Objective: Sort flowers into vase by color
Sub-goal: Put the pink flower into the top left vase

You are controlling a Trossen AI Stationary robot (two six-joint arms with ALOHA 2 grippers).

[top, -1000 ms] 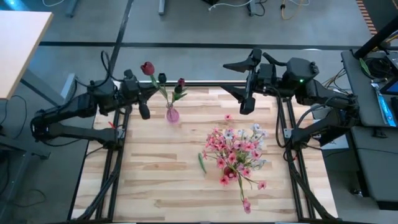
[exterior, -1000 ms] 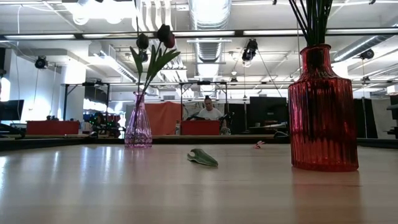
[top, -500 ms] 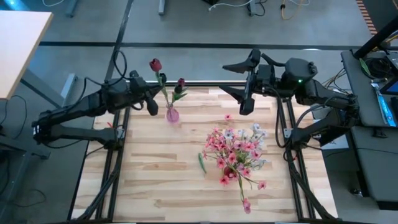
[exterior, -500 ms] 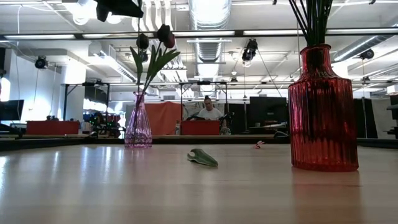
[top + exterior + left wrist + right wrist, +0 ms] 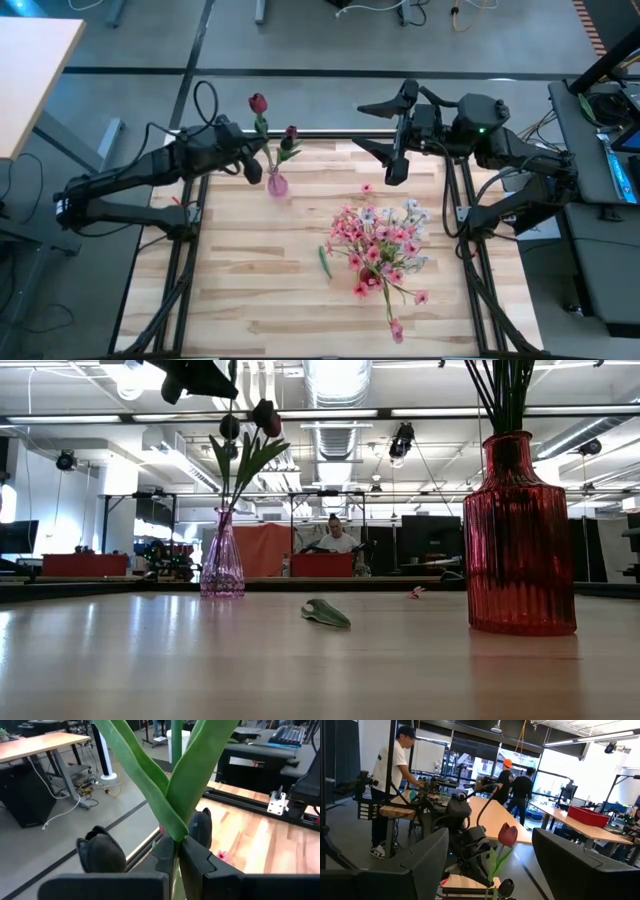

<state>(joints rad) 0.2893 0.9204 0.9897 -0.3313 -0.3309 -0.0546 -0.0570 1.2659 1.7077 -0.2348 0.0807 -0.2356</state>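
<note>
My left gripper (image 5: pixel 256 158) is shut on a maroon tulip whose bud (image 5: pixel 258 103) stands over the table's far left edge, just left of the small pink vase (image 5: pixel 277 184). That vase (image 5: pixel 222 556) has other maroon tulips (image 5: pixel 265 417) standing in it by their stems. In the left wrist view my gripper (image 5: pixel 176 851) looks down past two of these dark buds (image 5: pixel 102 853). The tall red vase (image 5: pixel 518 535) holds the pink and whitish sprays (image 5: pixel 378 240). My right gripper (image 5: pixel 395 152) hangs open over the far edge, touching nothing. My left gripper pinches the tulip's green stem (image 5: pixel 175 868) between its two fingers, just below where the long leaves (image 5: pixel 170 785) fan out. The fingers come level from the table's left and lie across the stem. The tulip has its stem in the pink vase and is roughly upright, bud on top.
A loose green leaf (image 5: pixel 325 262) lies on the wood left of the red vase. A small pink bloom (image 5: pixel 366 187) lies near the far edge. Bare wood stretches along the near and left parts of the table (image 5: pixel 230 290). People stand in the room behind.
My left gripper has carried the tulip toward the table's right, closing in on the pink vase. It has come into the top of the low view. The bud has travelled with it. The right arm and both vases have stayed still.
</note>
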